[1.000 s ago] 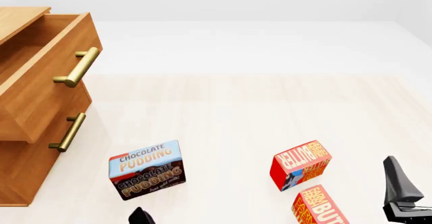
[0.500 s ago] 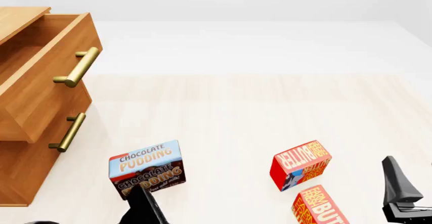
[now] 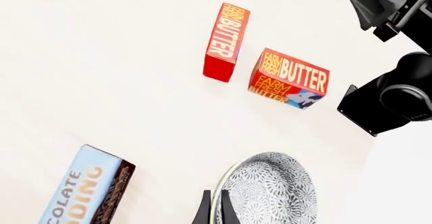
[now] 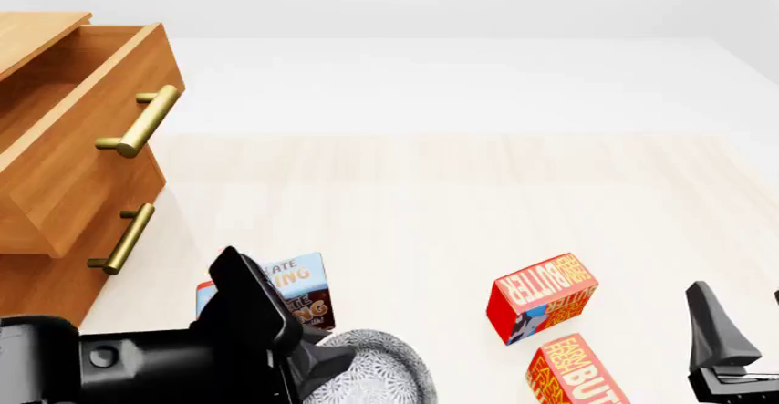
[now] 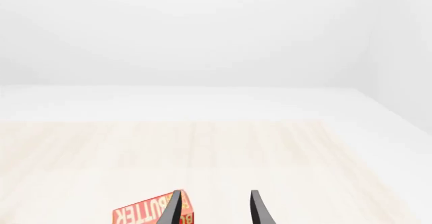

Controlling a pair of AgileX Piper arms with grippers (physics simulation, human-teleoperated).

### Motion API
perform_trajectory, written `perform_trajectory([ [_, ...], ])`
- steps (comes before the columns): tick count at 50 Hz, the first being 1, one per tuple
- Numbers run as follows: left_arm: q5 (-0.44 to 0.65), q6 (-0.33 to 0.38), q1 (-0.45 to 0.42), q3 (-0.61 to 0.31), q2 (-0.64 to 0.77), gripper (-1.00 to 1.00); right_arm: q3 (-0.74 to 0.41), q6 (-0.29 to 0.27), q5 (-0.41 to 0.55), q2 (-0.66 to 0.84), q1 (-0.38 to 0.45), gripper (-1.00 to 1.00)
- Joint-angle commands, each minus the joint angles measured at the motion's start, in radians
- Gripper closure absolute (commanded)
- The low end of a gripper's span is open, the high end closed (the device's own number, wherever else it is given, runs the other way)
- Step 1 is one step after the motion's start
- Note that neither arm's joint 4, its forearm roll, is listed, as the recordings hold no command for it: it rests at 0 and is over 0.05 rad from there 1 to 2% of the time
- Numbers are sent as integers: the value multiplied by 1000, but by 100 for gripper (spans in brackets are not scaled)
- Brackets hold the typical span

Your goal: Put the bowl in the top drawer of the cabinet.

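The grey dotted bowl [image 4: 371,372] hangs tilted near the front edge of the table, in front of the chocolate pudding box [image 4: 301,285]. My left gripper [image 4: 331,365] is shut on the rim of the bowl [image 3: 270,188], with the thin fingers [image 3: 205,213] pinching its edge. The cabinet [image 4: 49,267] stands at the far left. Its top drawer [image 4: 79,153] is pulled open, its brass handle [image 4: 140,121] facing the table. At the right edge my right gripper [image 5: 216,211] is open and holds nothing.
Two red butter boxes [image 4: 543,296] [image 4: 577,373] lie at the front right, close to the right arm [image 4: 721,345]. The lower drawer's handle [image 4: 122,238] sits under the open drawer. The left arm's black body [image 4: 134,358] covers the front left corner.
The left arm has risen into the front view from the bottom edge, bringing the bowl up with it and now partly hiding the pudding box. The right arm has stayed put.
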Motion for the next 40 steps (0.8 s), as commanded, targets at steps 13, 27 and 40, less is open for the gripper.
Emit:
perform_trajectory([
  [13, 178, 115, 136, -198, -74, 100, 0, 0, -2, -1, 9, -100],
  [27, 268, 167, 193, -297, -132, 100, 0, -1, -3, -1, 12, -100],
  [40, 405, 228, 264, -459, -194, 100, 0, -1, -4, -1, 17, -100],
])
